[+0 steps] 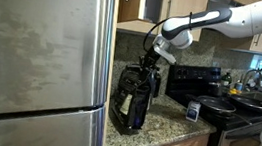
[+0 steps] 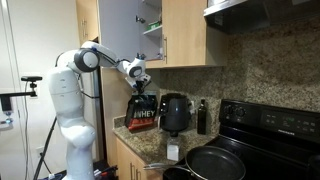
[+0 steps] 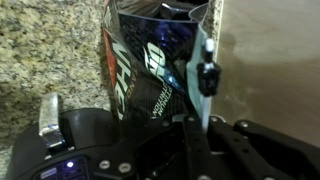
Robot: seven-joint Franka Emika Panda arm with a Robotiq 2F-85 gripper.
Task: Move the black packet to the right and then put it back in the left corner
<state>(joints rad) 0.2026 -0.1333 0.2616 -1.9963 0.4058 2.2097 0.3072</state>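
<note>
In an exterior view the gripper (image 1: 153, 58) sits at the top of the packet (image 1: 131, 98), mid-frame beside the fridge (image 1: 38, 52). In an exterior view the packet (image 2: 143, 115) stands lower centre, left of the air fryer (image 2: 175, 112). In the wrist view the fingers (image 3: 193, 118) straddle it; I cannot tell whether they are clamped. Probably the grasping step: next comes a firm pinch, then a carry towards frame right.

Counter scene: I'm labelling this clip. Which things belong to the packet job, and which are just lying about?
Job: black packet, gripper, left corner of the counter.
Lying about: air fryer, small container, frying pan, stove.
</note>
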